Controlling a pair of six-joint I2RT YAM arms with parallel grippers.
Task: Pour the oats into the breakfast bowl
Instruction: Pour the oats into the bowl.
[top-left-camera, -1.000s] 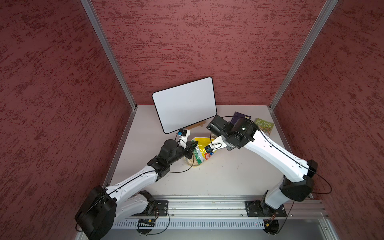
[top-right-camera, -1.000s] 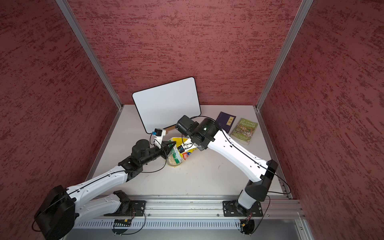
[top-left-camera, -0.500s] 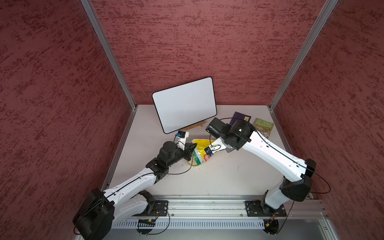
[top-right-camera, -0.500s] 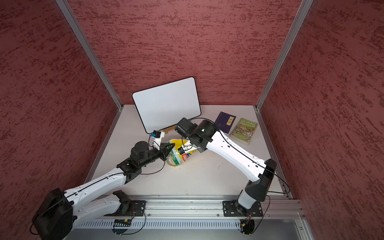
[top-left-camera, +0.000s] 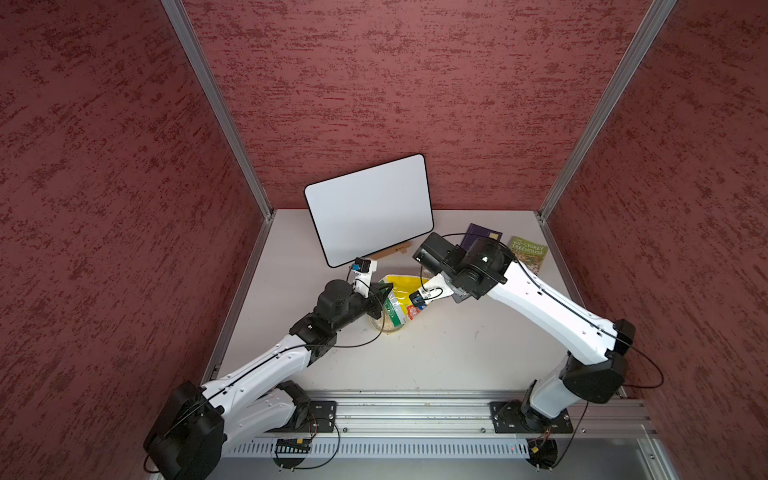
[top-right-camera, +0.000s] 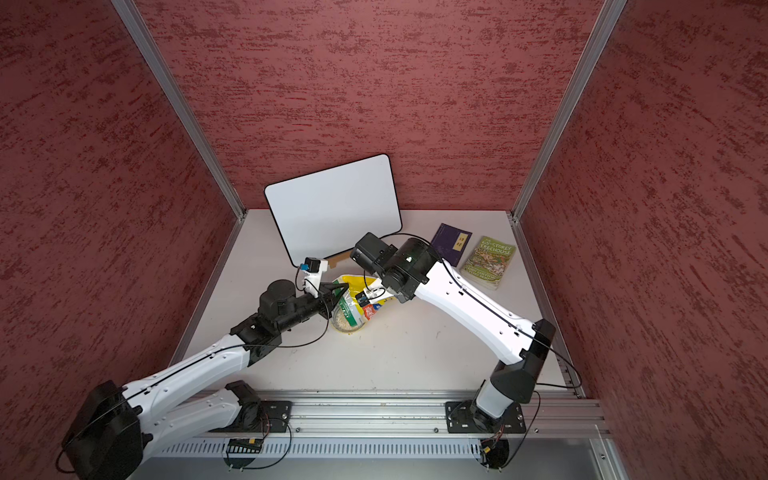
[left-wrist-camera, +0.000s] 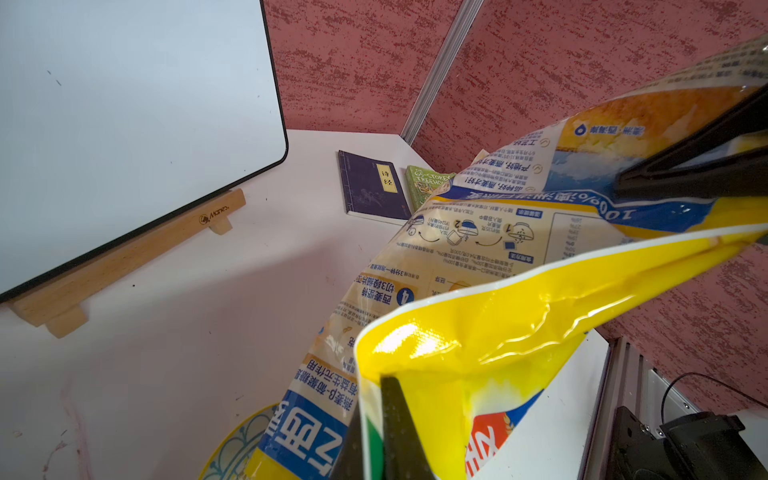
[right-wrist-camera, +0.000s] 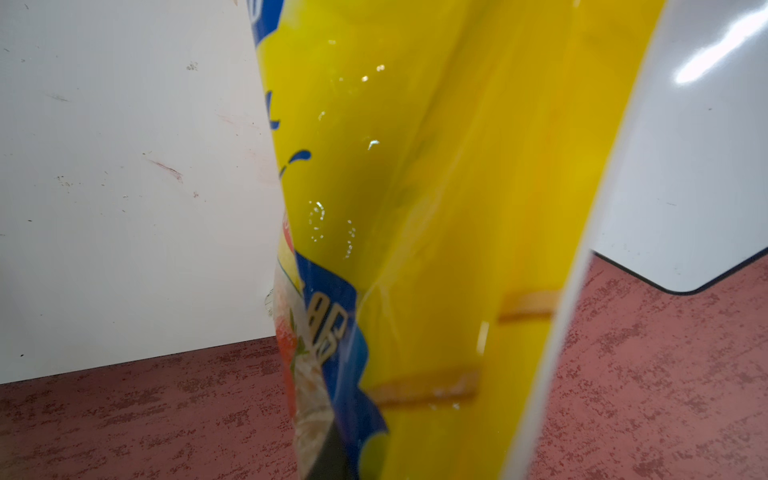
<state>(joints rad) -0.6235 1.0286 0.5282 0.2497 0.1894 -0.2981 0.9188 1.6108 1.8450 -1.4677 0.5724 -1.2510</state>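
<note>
The yellow oats bag (top-left-camera: 401, 293) hangs tilted, mouth down, over the breakfast bowl (top-left-camera: 388, 331) in both top views. Pale oats (top-right-camera: 341, 319) lie in the bowl. My left gripper (left-wrist-camera: 374, 446) is shut on the bag's green-white top edge; the bowl's blue patterned rim (left-wrist-camera: 232, 453) shows just below it. My right gripper (left-wrist-camera: 623, 185) is shut on the bag's upper body, from the opposite side. In the right wrist view the bag (right-wrist-camera: 436, 208) fills the middle, with one dark finger (right-wrist-camera: 328, 457) against it. The bag's mouth is hidden.
A whiteboard (top-left-camera: 368, 208) leans on a wooden stand (left-wrist-camera: 124, 257) at the back. A purple book (top-right-camera: 451, 243) and a green book (top-right-camera: 490, 262) lie at the back right. Red walls close three sides; a metal rail (top-left-camera: 415, 407) runs along the front.
Both arms and the bag have shifted only slightly. Both grips on the bag stay as they were.
</note>
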